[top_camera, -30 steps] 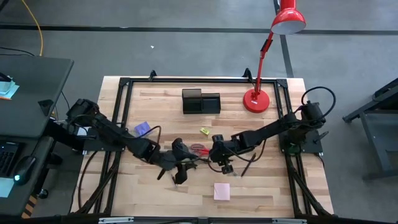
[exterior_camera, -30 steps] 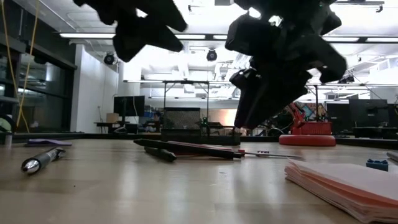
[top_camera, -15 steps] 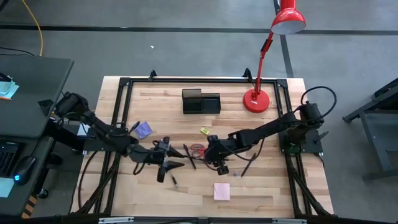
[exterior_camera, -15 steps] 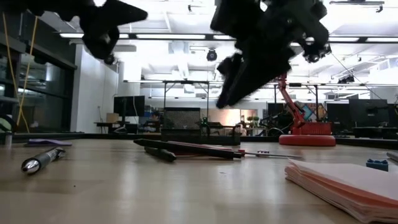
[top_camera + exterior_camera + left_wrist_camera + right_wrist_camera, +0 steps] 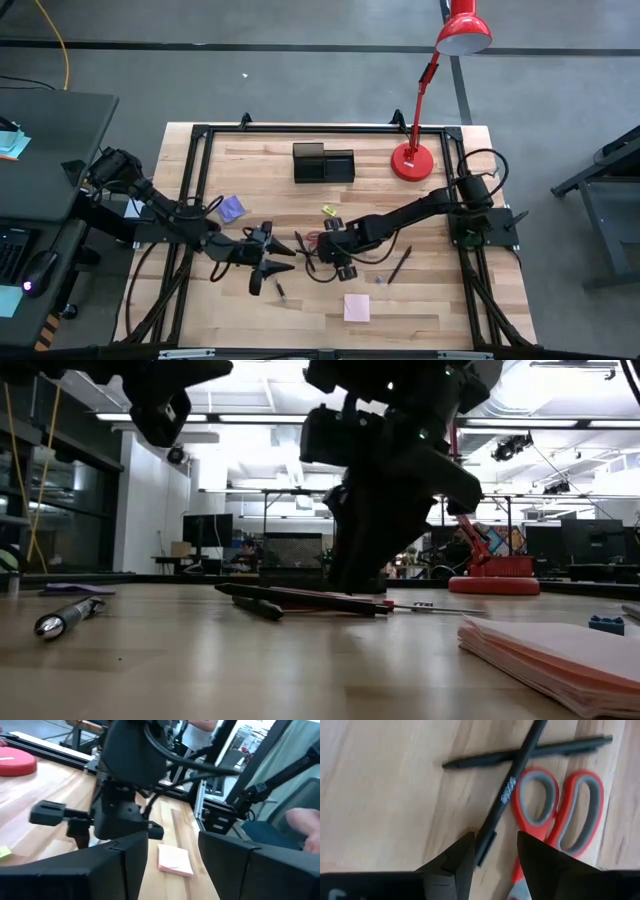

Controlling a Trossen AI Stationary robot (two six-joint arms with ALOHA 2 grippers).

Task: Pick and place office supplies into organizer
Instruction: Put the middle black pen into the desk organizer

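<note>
The right end effector, fingers parted and empty, hangs over two crossed pens beside the scissors mid-table. The left end effector, also parted, hovers nearby.

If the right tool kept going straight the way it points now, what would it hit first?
Most likely the black pen lying crossed over another pen, its end between the open right tool's fingers; the red-handled scissors lie just beside. Depth is unclear.

Red lamp: round base on the wooden table at far right corner, head leaning out past the edge. Dark desk left of table. Person seated beyond table edge, hand visible.
</note>
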